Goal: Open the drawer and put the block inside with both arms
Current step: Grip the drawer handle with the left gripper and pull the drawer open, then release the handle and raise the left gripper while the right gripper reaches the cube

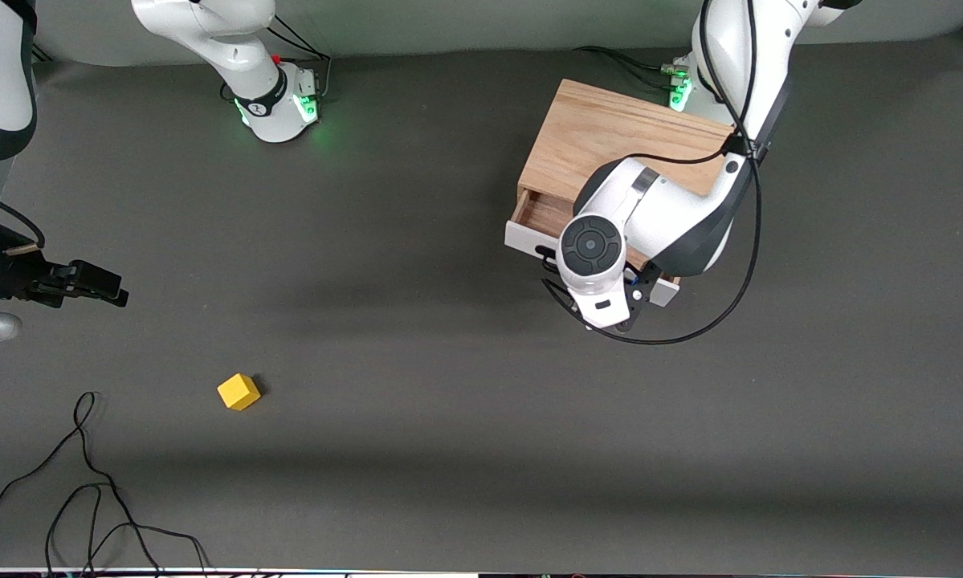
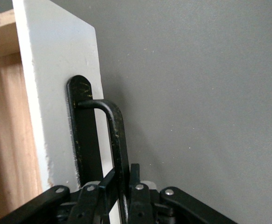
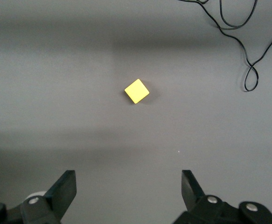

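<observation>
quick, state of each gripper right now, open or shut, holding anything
Left gripper: shut on the drawer handle.
Right gripper: open, holding nothing, above the table with the yellow block in its view.

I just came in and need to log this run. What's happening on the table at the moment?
The left gripper is shut on the black wire handle of the drawer, which is partly pulled out of the oak box, showing some of its wood interior. The right gripper is open above the table over bare mat, with the yellow block in its camera's sight. The block lies untouched toward the right arm's end, nearer the front camera than the box. Loose black cables lie nearby.
</observation>
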Tool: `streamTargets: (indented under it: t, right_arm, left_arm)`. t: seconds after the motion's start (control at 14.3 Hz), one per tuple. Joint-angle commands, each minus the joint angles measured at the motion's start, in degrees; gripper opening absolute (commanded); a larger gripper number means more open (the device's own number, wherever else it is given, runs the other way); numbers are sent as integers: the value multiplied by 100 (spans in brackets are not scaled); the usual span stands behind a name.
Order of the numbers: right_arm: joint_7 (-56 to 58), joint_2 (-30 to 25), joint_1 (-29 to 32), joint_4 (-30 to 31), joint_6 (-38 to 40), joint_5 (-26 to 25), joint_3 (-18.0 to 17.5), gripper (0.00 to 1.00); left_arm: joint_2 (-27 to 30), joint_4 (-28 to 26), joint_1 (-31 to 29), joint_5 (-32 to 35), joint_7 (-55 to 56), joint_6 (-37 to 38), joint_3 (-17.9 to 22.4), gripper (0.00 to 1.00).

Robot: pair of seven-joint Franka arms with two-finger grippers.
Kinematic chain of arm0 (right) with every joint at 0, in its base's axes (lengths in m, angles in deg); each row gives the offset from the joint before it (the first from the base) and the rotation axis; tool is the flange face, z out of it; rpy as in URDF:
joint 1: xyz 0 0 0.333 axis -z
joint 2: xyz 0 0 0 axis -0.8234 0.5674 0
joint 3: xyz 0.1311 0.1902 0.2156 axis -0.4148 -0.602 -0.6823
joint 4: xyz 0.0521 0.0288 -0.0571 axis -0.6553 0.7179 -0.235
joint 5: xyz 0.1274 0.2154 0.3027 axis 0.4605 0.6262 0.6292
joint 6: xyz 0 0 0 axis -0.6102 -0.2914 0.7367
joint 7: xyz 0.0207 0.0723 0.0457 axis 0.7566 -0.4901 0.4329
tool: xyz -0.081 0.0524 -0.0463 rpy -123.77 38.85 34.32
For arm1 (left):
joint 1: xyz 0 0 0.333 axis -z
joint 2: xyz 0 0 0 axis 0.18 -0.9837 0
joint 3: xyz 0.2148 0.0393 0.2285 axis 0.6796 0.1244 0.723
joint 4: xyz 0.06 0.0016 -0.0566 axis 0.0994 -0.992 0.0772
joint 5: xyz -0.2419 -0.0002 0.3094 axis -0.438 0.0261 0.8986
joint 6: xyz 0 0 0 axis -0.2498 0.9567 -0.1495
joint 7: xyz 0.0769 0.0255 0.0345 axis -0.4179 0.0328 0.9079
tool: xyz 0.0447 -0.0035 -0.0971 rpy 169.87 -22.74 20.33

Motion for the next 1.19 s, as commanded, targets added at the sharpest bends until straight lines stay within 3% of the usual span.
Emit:
streamTargets:
  t: [0.0,0.35,0.42,0.56,0.98,1.12]
  right_arm:
    - [62,-108,-57,140,-113,-64,51,100]
    - [62,-55,-57,113,-157,-64,33,100]
    - [62,-46,-57,113,-192,-64,24,100]
    - [62,-46,-57,105,-227,-64,16,100]
    - [62,-46,-57,105,-227,-64,15,100]
    - [62,-46,-57,105,-271,-64,15,100]
  left_arm:
    - [-124,477,5,515,-558,-1241,164,0]
    - [-124,521,5,560,-558,-1487,164,4]
    - [-124,521,5,560,-558,-1496,164,20]
    - [-124,512,5,560,-558,-1487,164,100]
    - [-2,504,-48,551,-811,-1330,181,99]
    - [375,512,-232,490,-1294,-612,155,99]
